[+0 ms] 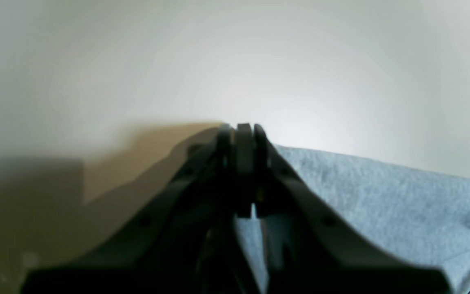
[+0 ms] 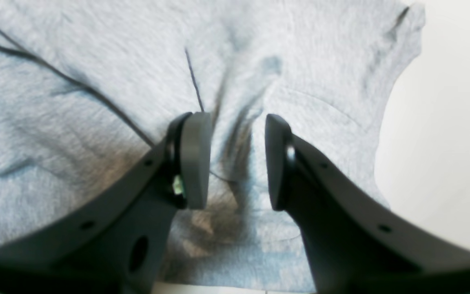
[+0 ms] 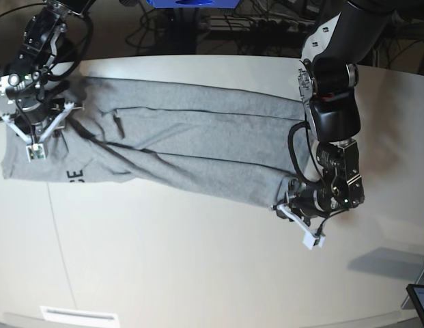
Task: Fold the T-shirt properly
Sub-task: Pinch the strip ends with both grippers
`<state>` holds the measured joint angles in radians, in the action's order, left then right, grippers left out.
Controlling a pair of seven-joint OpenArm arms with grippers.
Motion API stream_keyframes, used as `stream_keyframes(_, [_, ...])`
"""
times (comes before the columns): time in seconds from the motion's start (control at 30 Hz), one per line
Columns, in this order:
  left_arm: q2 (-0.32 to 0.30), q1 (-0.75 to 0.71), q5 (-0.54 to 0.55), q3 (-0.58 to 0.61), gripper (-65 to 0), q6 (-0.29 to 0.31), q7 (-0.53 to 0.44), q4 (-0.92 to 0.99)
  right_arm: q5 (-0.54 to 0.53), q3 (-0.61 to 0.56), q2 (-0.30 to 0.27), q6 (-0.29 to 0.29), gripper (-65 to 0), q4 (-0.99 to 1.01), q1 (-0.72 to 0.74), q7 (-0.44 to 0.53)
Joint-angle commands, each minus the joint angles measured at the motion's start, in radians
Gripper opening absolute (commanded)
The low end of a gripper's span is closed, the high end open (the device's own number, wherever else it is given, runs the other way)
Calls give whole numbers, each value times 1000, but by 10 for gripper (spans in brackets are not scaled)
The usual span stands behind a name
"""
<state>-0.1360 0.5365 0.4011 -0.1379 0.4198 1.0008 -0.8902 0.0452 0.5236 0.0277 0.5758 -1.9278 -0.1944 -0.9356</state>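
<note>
1. The T-shirt [image 3: 191,147] lies stretched across the white table [image 3: 198,266].
2. The left gripper [image 1: 243,134] is pinched tight at its near-right corner.
3. The right gripper [image 2: 237,159] hovers half-spread over its left end.

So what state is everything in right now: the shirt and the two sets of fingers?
T-shirt: lying on the table, folded lengthwise into a long band, still wrinkled.
Left gripper: fingers shut at the shirt's edge; whether they hold cloth is unclear.
Right gripper: fingers apart, a ridge of cloth between them, not pinched.
</note>
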Motion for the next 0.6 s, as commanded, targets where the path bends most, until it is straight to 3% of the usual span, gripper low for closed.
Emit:
stream_keyframes(0.0, [-3,20,-4,4,-650,1,13,-11,-5,3,-8,-1,-434,-20,9,17])
stream_keyframes(0.17, [-4,7,-4,-1,-650,1,31,-45,-5,2,-8,-1,-434,-19,9,16])
stream_keyframes(0.4, [-4,-86,-4,-2,-650,1,180,-356,-5,-1,-8,-1,-434,-17,9,13])
stream_keyframes(0.57, [-4,-152,-14,2,-650,1,212,-475,-5,-3,-8,-1,-434,-17,9,11])
